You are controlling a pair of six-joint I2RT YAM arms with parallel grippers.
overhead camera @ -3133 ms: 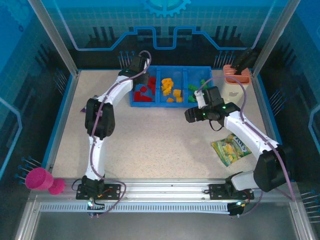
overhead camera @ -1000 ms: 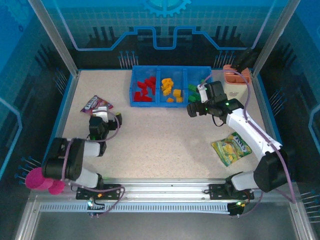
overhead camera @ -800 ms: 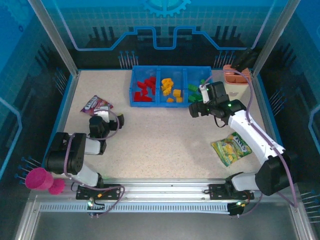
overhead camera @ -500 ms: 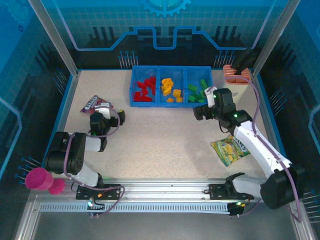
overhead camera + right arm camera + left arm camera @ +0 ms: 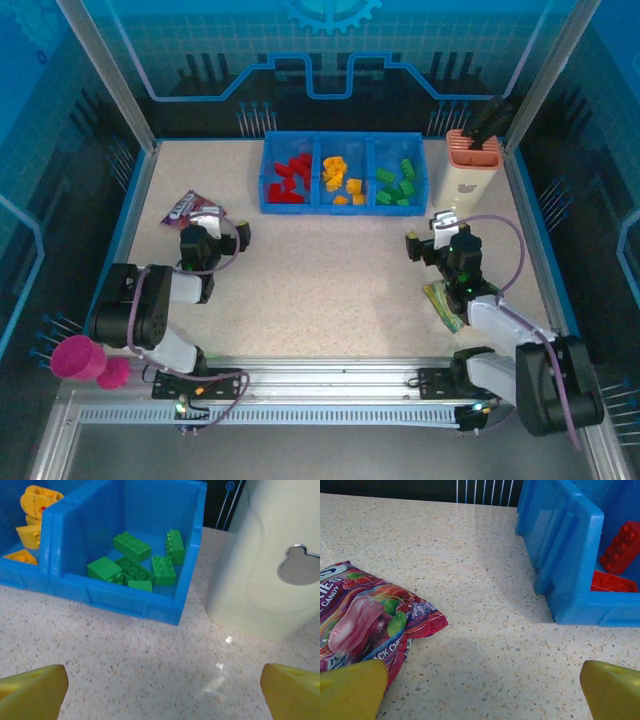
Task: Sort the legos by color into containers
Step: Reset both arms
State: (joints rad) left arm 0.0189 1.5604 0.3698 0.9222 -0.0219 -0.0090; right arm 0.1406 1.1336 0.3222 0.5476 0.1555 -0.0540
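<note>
The blue bin (image 5: 343, 208) stands at the back middle of the table, with three compartments. Red legos (image 5: 289, 178) lie in its left compartment, orange-yellow legos (image 5: 341, 178) in the middle one, green legos (image 5: 400, 182) in the right one. The right wrist view looks into the green legos (image 5: 137, 562) from close by; the left wrist view catches red legos (image 5: 620, 555) behind the bin's corner (image 5: 570, 565). My left gripper (image 5: 217, 236) sits low at the left, open and holding nothing. My right gripper (image 5: 432, 238) is pulled back at the right, open and holding nothing.
A red candy packet (image 5: 192, 209) lies just beyond the left gripper, close to its left finger (image 5: 350, 690). A yellow-green snack packet (image 5: 448, 300) lies under the right arm. The beige holder with orange top (image 5: 470, 165) stands right of the bin. A pink cup (image 5: 80, 357) sits off the front left.
The left arm has folded back from the red compartment to the left of the table. The right gripper has drawn away from the green compartment toward the near right.
</note>
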